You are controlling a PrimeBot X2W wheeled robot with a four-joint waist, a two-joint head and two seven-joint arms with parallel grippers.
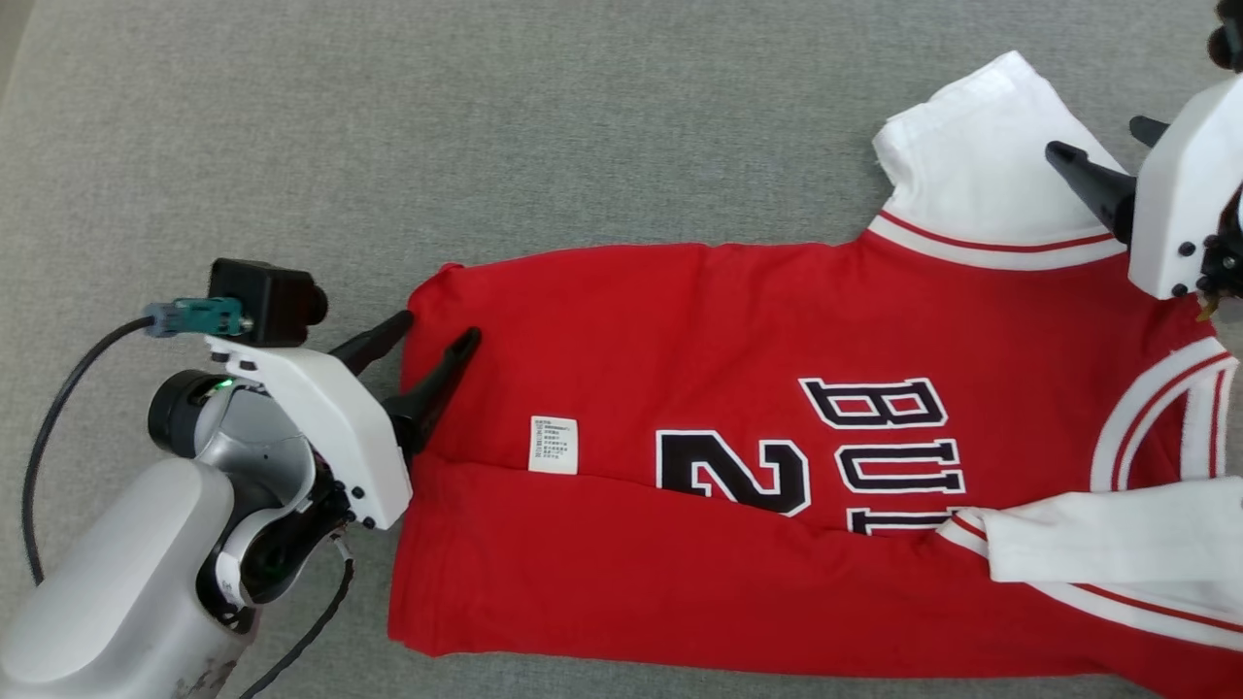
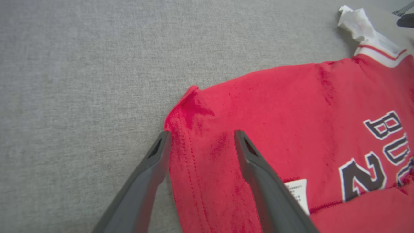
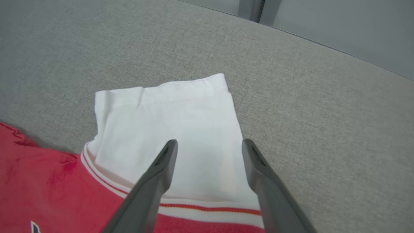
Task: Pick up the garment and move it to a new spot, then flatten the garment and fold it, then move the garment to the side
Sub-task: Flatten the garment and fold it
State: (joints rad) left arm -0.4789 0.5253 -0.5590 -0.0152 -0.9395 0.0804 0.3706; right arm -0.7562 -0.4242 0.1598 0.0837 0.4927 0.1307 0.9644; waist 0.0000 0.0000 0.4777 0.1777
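Observation:
The garment (image 1: 738,340) is a red jersey with white sleeves and dark lettering, lying flat on the grey surface with its near long side folded over the middle. My left gripper (image 1: 439,336) stands open over the hem corner at the left, its fingers astride the red edge (image 2: 184,142). In the left wrist view that gripper (image 2: 200,137) holds nothing. My right gripper (image 1: 1102,146) is open above the white far sleeve (image 1: 981,146). The right wrist view shows its open gripper (image 3: 209,145) over the same sleeve (image 3: 168,113), gripping nothing.
Grey fabric surface (image 1: 388,126) stretches wide to the left and beyond the jersey. A white care label (image 1: 554,445) lies on the red cloth. The other white sleeve (image 1: 1117,544) is folded across the jersey at the lower right. A grey wall (image 3: 339,22) rises behind the surface edge.

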